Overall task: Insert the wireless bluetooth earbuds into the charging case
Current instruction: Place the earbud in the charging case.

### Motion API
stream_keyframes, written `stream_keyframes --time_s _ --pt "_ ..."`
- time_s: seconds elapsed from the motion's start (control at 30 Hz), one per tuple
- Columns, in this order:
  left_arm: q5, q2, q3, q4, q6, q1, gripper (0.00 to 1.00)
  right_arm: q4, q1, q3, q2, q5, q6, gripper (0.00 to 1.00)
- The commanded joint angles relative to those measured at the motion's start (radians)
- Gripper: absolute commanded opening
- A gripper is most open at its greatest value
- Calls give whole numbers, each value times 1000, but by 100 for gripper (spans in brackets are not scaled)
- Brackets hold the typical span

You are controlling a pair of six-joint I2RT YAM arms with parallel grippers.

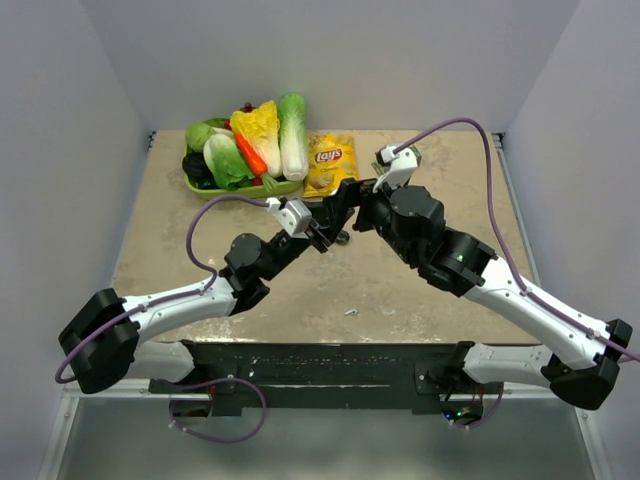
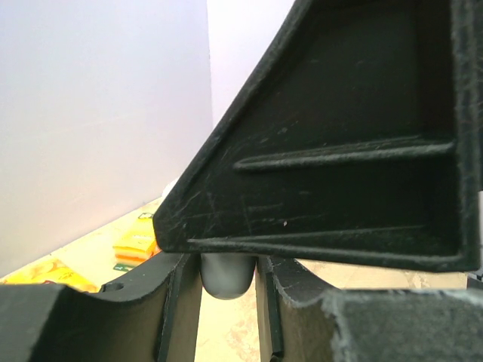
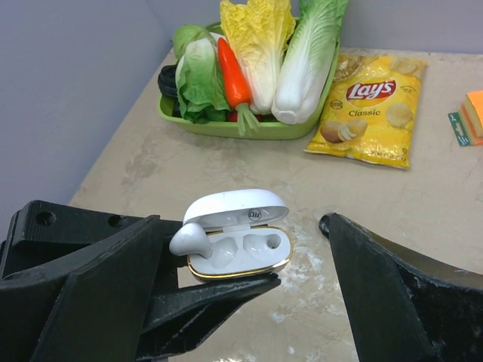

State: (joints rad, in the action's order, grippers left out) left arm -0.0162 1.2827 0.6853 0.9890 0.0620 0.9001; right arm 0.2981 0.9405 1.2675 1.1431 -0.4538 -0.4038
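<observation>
The charging case (image 3: 240,245) is white with a gold rim and its lid stands open. My left gripper (image 2: 226,280) is shut on its lower body, which shows as a grey rounded base (image 2: 224,277) between the jaws. One white earbud (image 3: 189,240) leans at the case's left edge, its stem in the left well. The right well is bare. My right gripper (image 3: 241,226) is open, its fingers on either side of the case, the left one close beside the earbud. In the top view both grippers (image 1: 335,225) meet mid-table and hide the case.
A green tray (image 1: 200,187) of toy vegetables stands at the back left, with a yellow Lay's chip bag (image 1: 330,162) beside it. Orange sticky notes (image 3: 474,113) lie at the right. A small white scrap (image 1: 352,312) lies near the front edge.
</observation>
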Motion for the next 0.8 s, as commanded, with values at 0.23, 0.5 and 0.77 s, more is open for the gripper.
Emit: stream_keyframes --time_s 0.23,0.5,0.77 --pt "10 -42 33 53 -7 6 0 29 -3 -42 -65 -48 -3 94" --pt "9 -57 20 56 -4 5 0 35 -5 -59 -91 -72 -6 94" --pt "10 -69 11 57 -4 5 0 42 -5 -76 -117 -82 -3 94"
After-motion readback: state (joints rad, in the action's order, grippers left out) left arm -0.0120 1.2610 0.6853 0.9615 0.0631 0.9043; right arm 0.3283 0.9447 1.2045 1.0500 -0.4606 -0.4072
